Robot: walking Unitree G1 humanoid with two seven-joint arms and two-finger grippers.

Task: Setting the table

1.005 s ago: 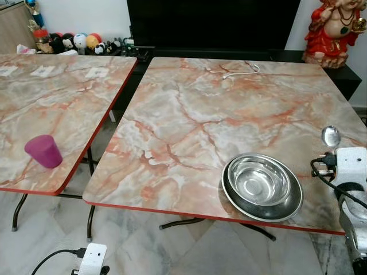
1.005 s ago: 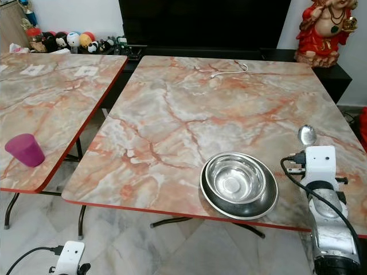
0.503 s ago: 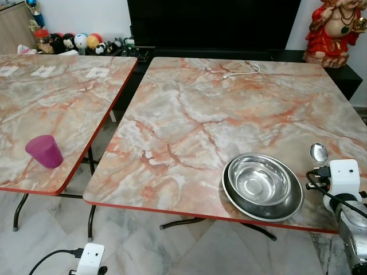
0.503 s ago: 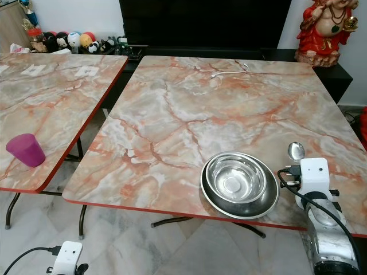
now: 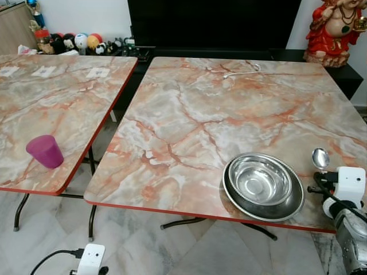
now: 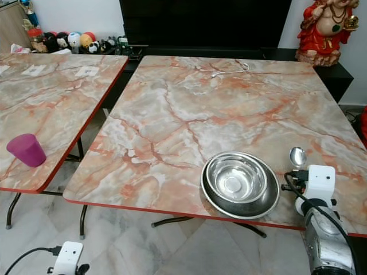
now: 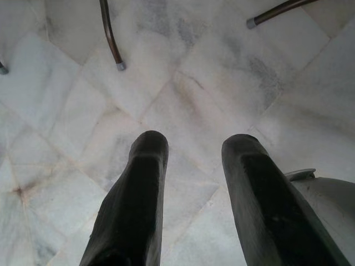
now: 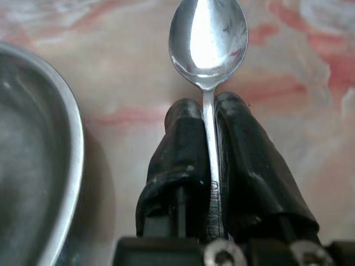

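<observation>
A steel bowl (image 5: 259,180) sits inside a steel plate (image 5: 289,207) near the front right of the marble table (image 5: 195,109). Just right of the plate, my right gripper (image 8: 208,113) is shut on a steel spoon (image 8: 208,39), its handle pinched between the two black fingers (image 8: 180,141) and its bowl (image 5: 320,157) sticking out low over the tabletop. A purple cup (image 5: 44,151) stands near the front edge of the left table (image 5: 63,91). My left gripper (image 7: 191,147) hangs open over the floor with nothing between its fingers.
A white cable (image 5: 241,71) lies at the far side of the marble table. A red statue (image 5: 335,31) stands at the back right, and small toys (image 5: 80,41) line the back left. Table legs (image 7: 111,39) and pale floor tiles (image 7: 183,100) lie below my left arm.
My right gripper has carried the spoon back toward the table's front edge and lower, ending just right of the plate. The left arm, bowl, plate and cup have stayed put.
</observation>
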